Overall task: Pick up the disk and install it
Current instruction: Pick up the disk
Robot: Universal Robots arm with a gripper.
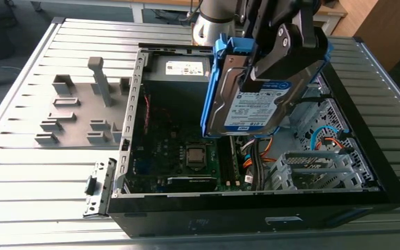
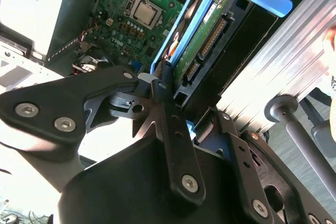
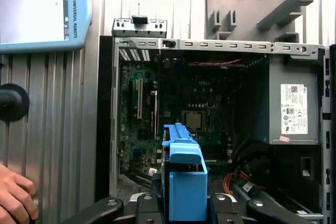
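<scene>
The disk (image 1: 252, 107), a silver-grey drive with a blue-and-white label in a bright blue carrier, hangs upright and tilted above the open computer case (image 1: 255, 200). My gripper (image 1: 280, 62) is shut on it from above, its black fingers clamping the carrier's sides. In the second wrist view the disk's (image 2: 205, 40) green circuit side and connectors show beyond my gripper (image 2: 181, 95), over the motherboard. The first wrist view has the carrier's blue end (image 3: 184, 182) between the gripper's (image 3: 184, 205) fingers (image 3: 151, 203), with the case interior beyond.
Inside the case are a motherboard (image 1: 196, 156), a grey power supply box (image 1: 183, 70), orange and blue cables (image 1: 325, 140) and metal drive bays (image 1: 311, 172). A grey fixture plate (image 1: 75, 114) lies beside the case. A hand (image 3: 13, 195) rests on the slatted table.
</scene>
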